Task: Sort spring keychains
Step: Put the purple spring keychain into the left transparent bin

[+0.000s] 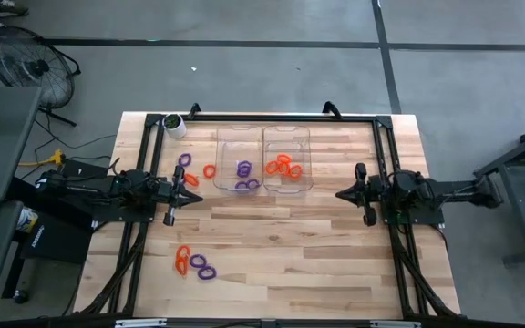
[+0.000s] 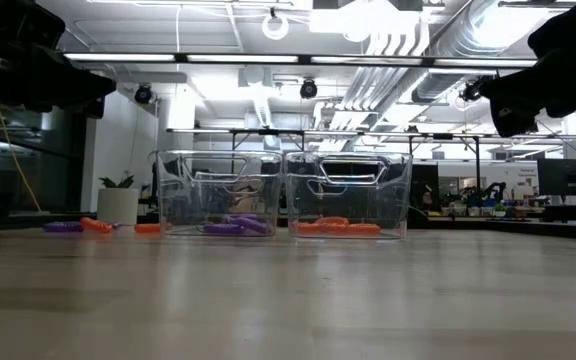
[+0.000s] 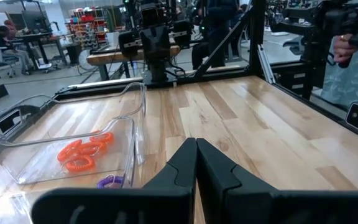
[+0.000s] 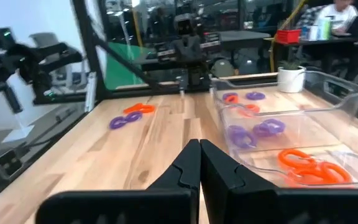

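Two clear trays point(image 1: 241, 138) are sitting side by side on the desk point(image 1: 317, 246). Roughly three purple spring keychains point(image 1: 244, 171) are lying in the left tray and about four orange spring keychains point(image 1: 283, 166) in the right one point(image 1: 286, 138). Loose on the desk, two purple point(image 1: 184, 159) and two orange point(image 1: 209, 170) are lying near the trays, with two orange point(image 1: 182, 260) and two purple point(image 1: 203, 267) farther off. One white pot with a green plant point(image 1: 174, 124) is standing at a corner.
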You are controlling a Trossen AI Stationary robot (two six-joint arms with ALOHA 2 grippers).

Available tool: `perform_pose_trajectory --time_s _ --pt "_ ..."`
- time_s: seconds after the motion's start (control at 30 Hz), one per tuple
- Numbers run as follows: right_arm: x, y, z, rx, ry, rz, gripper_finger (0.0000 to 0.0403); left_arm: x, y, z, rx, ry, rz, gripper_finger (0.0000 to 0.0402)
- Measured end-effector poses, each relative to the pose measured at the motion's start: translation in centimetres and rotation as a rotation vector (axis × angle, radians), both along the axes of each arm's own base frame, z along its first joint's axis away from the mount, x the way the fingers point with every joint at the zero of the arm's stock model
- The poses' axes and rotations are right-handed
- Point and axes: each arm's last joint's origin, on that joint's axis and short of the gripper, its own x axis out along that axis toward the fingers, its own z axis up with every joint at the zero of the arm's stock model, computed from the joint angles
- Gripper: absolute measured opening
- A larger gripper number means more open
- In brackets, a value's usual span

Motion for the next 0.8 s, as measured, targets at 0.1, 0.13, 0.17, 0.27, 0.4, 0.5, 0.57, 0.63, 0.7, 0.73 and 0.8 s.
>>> perform_pose_trajectory --time_s 0.1,0.13,0.17,0.27,0.4,0.5,0.57,0.63,0.7,0.73,0.8 --pt "0.0 -0.26 0.05 0.003 -0.005 -0.007 0.0 0.0 0.0 0.0 0.0 0.0 -0.001 0.0001" --pt "0.0 -0.29 0.04 0.005 -0.005 -0.006 0.0 0.0 0.0 0.0 0.0 0.0 0.0 0.0001" --pt "0.0 -0.33 0.04 0.01 -0.005 -0.009 0.0 0.0 0.0 0.0 0.0 0.0 0.0 0.0001" --pt "0.0 -0.39 0.04 0.012 -0.005 -0.014 0.0 0.0 0.0 0.0 0.0 0.0 0.0 0.0001" --pt "0.0 -0.45 0.03 0.012 -0.003 -0.035 0.0 0.0 0.0 0.0 0.0 0.0 0.0 0.0001" --pt "0.0 -0.47 0.01 0.01 -0.001 -0.042 0.0 0.0 0.0 0.0 0.0 0.0 0.0 0.0001" --pt "0.0 -0.47 0.01 0.01 -0.001 -0.041 0.0 0.0 0.0 0.0 0.0 0.0 0.0 0.0001" --pt "0.0 -0.47 0.01 0.006 -0.001 -0.041 0.0 0.0 0.0 0.0 0.0 0.0 0.0 0.0001" --pt "0.0 -0.47 0.01 -0.007 -0.001 -0.041 0.0 0.0 0.0 0.0 0.0 0.0 0.0 0.0001" --pt "0.0 -0.47 0.0 -0.012 -0.001 -0.041 0.0 0.0 0.0 0.0 0.0 0.0 -0.001 0.0001" --pt "0.0 -0.47 0.0 -0.013 -0.001 -0.041 0.0 0.0 0.0 0.0 0.0 0.0 0.0 0.0001"
